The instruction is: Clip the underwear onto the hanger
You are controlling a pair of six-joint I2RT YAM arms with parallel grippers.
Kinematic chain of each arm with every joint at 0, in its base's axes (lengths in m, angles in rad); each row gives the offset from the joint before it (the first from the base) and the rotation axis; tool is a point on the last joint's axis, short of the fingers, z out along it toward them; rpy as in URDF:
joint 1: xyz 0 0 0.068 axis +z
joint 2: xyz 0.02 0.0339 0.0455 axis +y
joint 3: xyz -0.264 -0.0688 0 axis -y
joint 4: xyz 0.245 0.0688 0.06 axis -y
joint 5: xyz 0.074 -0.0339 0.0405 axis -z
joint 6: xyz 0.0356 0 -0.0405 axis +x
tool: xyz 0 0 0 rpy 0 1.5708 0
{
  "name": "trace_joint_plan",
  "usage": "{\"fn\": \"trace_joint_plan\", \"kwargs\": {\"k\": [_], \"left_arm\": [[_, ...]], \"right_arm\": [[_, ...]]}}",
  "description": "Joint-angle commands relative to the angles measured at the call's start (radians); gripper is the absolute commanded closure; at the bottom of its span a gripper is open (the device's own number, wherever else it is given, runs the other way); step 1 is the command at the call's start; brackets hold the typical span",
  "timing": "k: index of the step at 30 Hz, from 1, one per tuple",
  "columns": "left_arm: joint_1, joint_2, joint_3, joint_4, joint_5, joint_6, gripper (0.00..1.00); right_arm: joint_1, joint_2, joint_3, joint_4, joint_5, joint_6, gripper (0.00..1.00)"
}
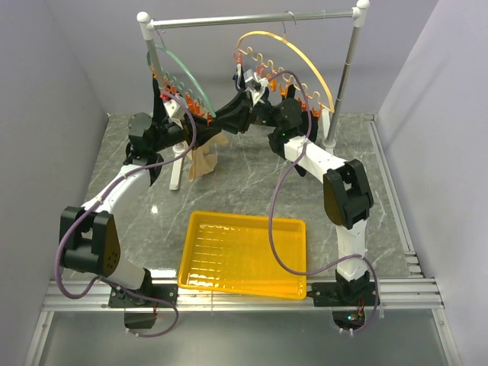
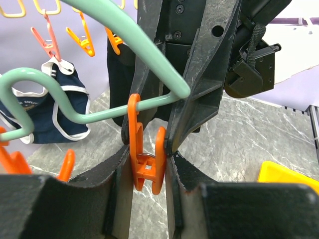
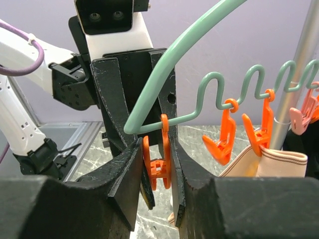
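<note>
**Top external view.**
- A rack bar [image 1: 252, 19] is seen across the back, above the marbled tabletop [image 1: 145, 221].
- The hanger [image 1: 185, 69] is hung at the left of the bar, and a yellow arc hanger [image 1: 305, 59] at the right.
- The underwear [image 1: 203, 164] is found drooping below the hanger's lower end, clear of the tabletop.
- A yellow tray [image 1: 244, 219] is set in front.

**Left wrist view.**
- The left gripper [image 2: 148, 152] is pressed onto the end orange clip [image 2: 148, 172], one finger against each leg.
- The clip is carried on the last loop of the hanger's wire.
- A navy brief [image 2: 50, 112] is pinned to the yellow hanger behind.
- The underwear is not shown here.

**Right wrist view.**
- The right gripper [image 3: 158, 148] is closed about the same clip from the opposite side. Both of its fingers appear to be touching the plastic.
- A spare clip [image 3: 222, 142] is left hanging beside the end clip.
- Beyond it, the underwear's banded edge is held by a further clip [image 3: 256, 137].

**Handling, as judged.**
- The underwear is taken to be light, limp and stretchy. It is likely to sag and fold wherever it is unsupported.
- It is best taken at the thicker waistband, near the free corner beside the end clip.
- The clip is judged stiff, sprung and smooth. It is free to swing on its hook, so the squeeze should be placed squarely on the upper legs.
</note>
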Motion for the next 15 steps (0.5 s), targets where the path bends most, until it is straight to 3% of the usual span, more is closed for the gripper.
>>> {"fn": "trace_joint_plan", "kwargs": {"k": [1, 3, 6, 9, 15], "left_arm": [[-0.021, -0.003, 0.058, 0.004, 0.009, 0.018, 0.94], [-0.023, -0.01, 0.055, -0.013, 0.008, 0.026, 0.88], [-0.021, -0.029, 0.042, -0.033, -0.006, 0.041, 0.66], [-0.02, -0.056, 0.017, -0.044, -0.043, 0.046, 0.52], [-0.018, -0.083, -0.015, -0.006, -0.09, 0.014, 0.5]], "right_arm": [[0.02, 0.007, 0.053, -0.002, 0.008, -0.006, 0.82], [0.022, 0.007, 0.052, 0.004, 0.01, 0.0, 0.99], [0.02, 0.005, 0.045, -0.003, 0.013, 0.002, 1.0], [0.019, 0.005, 0.044, 0.01, 0.016, 0.017, 1.0], [0.017, 0.015, 0.052, 0.043, 0.005, 0.079, 1.0]]}}
